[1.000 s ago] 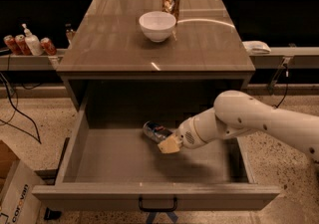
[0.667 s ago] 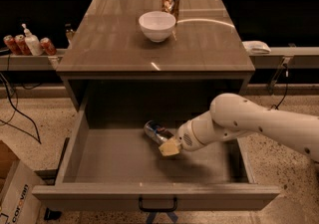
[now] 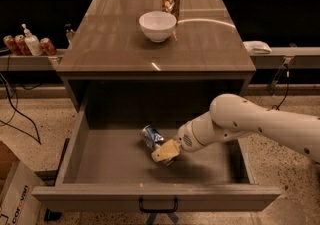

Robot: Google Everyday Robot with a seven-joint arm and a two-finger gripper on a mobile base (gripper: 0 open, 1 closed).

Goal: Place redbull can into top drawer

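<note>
Gripper by cylindrical can (in drawer)

The gripper sits low inside the top drawer. The redbull can lies right against its far side. To its left, and nearer the front panel, the drawer floor is bare. Behind it the counter overhangs the drawer's back. The arm blocks the right side.

the top drawer stands pulled open, and the gripper reaches into it from the right, low over its floor. the redbull can lies tilted against the gripper; a white bowl sits on the tabletop above.
</note>
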